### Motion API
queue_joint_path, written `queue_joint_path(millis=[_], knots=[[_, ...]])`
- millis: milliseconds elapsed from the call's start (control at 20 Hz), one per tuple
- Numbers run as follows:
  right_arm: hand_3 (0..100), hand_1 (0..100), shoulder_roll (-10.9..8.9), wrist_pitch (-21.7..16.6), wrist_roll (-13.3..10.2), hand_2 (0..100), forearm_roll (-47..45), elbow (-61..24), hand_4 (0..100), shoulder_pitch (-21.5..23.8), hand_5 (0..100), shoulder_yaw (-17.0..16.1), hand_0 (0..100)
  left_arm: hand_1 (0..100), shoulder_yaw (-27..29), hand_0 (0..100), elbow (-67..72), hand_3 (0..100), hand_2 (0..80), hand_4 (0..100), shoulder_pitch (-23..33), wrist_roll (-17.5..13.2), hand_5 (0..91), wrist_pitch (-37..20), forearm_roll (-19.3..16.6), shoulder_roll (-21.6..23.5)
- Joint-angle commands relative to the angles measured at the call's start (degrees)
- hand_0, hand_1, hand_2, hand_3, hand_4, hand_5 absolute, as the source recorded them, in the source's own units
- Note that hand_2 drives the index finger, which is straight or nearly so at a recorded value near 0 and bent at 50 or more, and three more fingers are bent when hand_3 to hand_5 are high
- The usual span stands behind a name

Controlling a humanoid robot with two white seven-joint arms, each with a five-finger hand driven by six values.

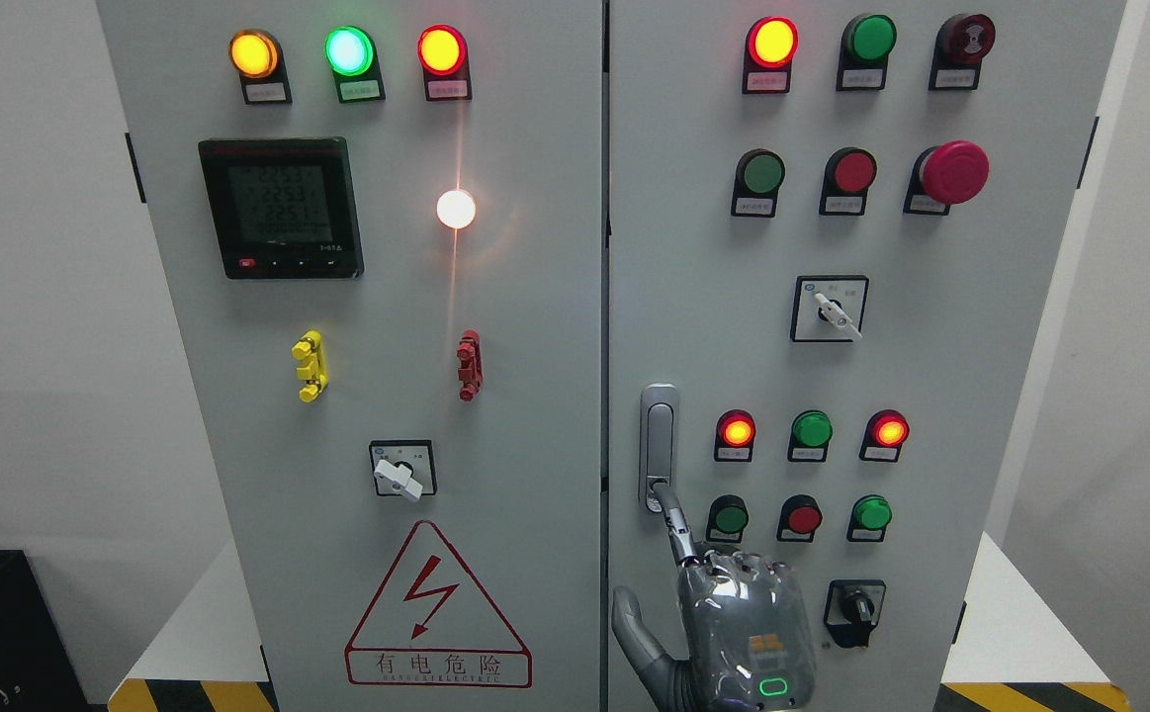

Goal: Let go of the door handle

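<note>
Head view: a grey metal electrical cabinet with two closed doors fills the frame.
Door handle: the silver oblong metal door handle sits upright at the left edge of the right-hand door, at about 5 o'clock from the frame centre.
Robot hand: one silver-grey robot hand rises from the bottom edge at 6 o'clock; it belongs to the right arm. Its index finger stretches up to 11 o'clock, the tip touching the lower end of the handle; the other fingers are curled at the knuckles, the thumb stands apart at 9 o'clock. Nothing is clasped.
Right door: round red and green indicator buttons lie at 3 o'clock from the handle, and a red mushroom-shaped stop button at 1 o'clock.
Left door: a black digital meter, three lit lamps at 12 o'clock above it, and a red triangular lightning warning label at 6 o'clock.
</note>
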Motion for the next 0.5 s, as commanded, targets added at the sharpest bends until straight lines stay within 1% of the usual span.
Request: queue_joint_path(millis=[0,451], knots=[[85,21,0.01,0.19,0.12,0,0.15,2.32,90,-0.67,100,0.10,54,56,0.00,12,0.00,0,0.0,0,1.05,-0.05,0.0,0.03,-0.01,0.00],[85,21,0.01,0.27,0.20,0,0.24,2.59,90,-0.75,100,0.01,54,56,0.00,12,0.00,0,0.0,0,1.05,-0.05,0.0,0.03,-0.01,0.00]])
